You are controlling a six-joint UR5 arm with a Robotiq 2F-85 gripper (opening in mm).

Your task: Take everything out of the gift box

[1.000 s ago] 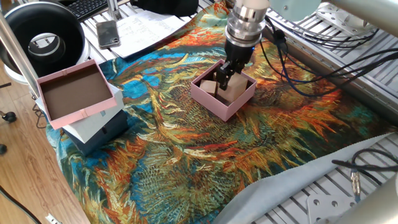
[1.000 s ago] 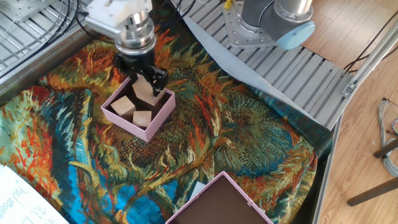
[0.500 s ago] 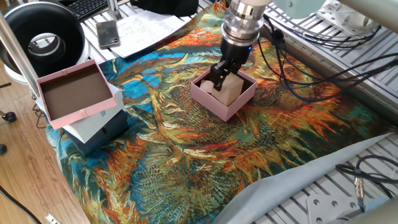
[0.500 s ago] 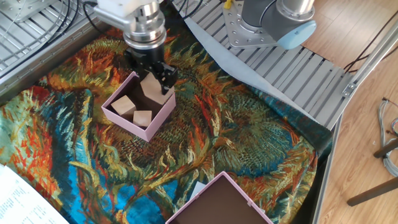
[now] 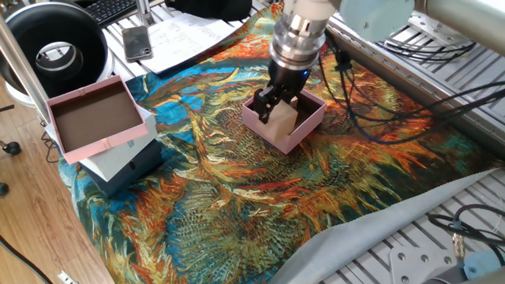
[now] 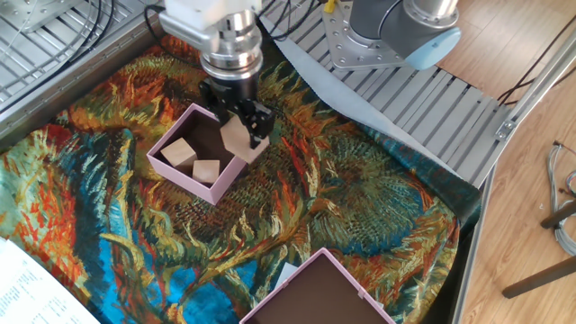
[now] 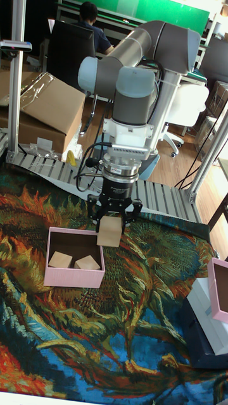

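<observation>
The pale-pink gift box [image 6: 182, 175] sits on the patterned cloth, also seen in the first fixed view [image 5: 305, 128] and the tall view [image 7: 73, 277]. Two tan wooden blocks lie inside it, both about the same size. My gripper [image 6: 239, 128] [image 5: 275, 102] [image 7: 113, 220] is shut on the biggest block [image 6: 238, 139] [image 5: 282, 118] [image 7: 109, 232]. This block hangs tilted just above the box's wall, at the corner nearest the robot base.
A larger pink-rimmed brown tray [image 5: 91, 118] [image 6: 315, 288] rests on a white and dark blue box [image 5: 130, 162] [image 7: 206, 316] at the cloth's edge. A phone [image 5: 136, 42] and papers [image 5: 185, 35] lie beyond. Cables [image 5: 394, 79] trail beside the arm. Grey sheet [image 5: 371, 233] borders the cloth.
The gripper has lifted the biggest block out of the box's inside and carried it sideways to above the box's wall. The two other blocks have not moved.
</observation>
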